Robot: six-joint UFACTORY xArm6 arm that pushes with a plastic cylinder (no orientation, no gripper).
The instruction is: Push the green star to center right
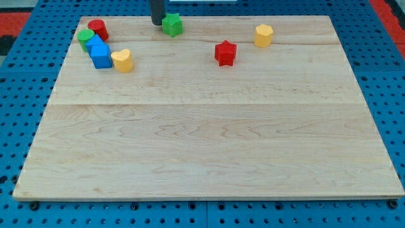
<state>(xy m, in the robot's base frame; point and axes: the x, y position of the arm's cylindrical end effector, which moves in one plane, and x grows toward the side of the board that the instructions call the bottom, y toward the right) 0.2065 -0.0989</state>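
Observation:
The green star (172, 24) sits near the top edge of the wooden board (209, 145), a little left of the middle. My tip (156, 23) is at the view's top, just left of the green star and close to touching it. The rod rises out of the frame above it.
A red star (225, 52) lies right of centre near the top. A yellow hexagon (264, 35) is further right. At the top left a red cylinder (98, 28), a green cylinder (85, 38), a blue block (99, 52) and a yellow heart (123, 61) cluster together.

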